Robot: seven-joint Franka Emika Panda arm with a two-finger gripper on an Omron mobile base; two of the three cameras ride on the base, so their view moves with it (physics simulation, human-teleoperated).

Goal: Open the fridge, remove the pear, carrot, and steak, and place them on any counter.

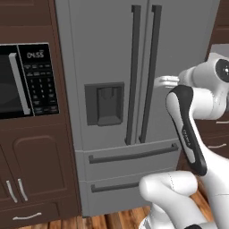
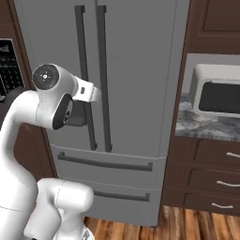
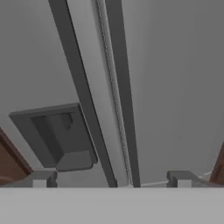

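The fridge (image 1: 107,53) (image 2: 140,70) (image 3: 175,87) stands with both doors shut, so the pear, carrot and steak are hidden. Its two long dark handles (image 1: 152,71) (image 2: 103,75) (image 3: 122,96) run down the middle, and the dispenser recess (image 1: 104,103) (image 3: 57,135) sits in the left door. My gripper (image 1: 162,82) (image 2: 91,93) (image 3: 113,179) is open and empty. It hovers just in front of the handles at mid height, touching neither. The grey marbled counter (image 2: 201,124) lies to the right of the fridge.
A black microwave (image 1: 22,80) is built into the dark brown cabinet left of the fridge. A white appliance (image 2: 218,96) stands on the counter above brown drawers (image 2: 211,183). Two fridge drawers (image 1: 129,165) sit below the doors. The floor is wood.
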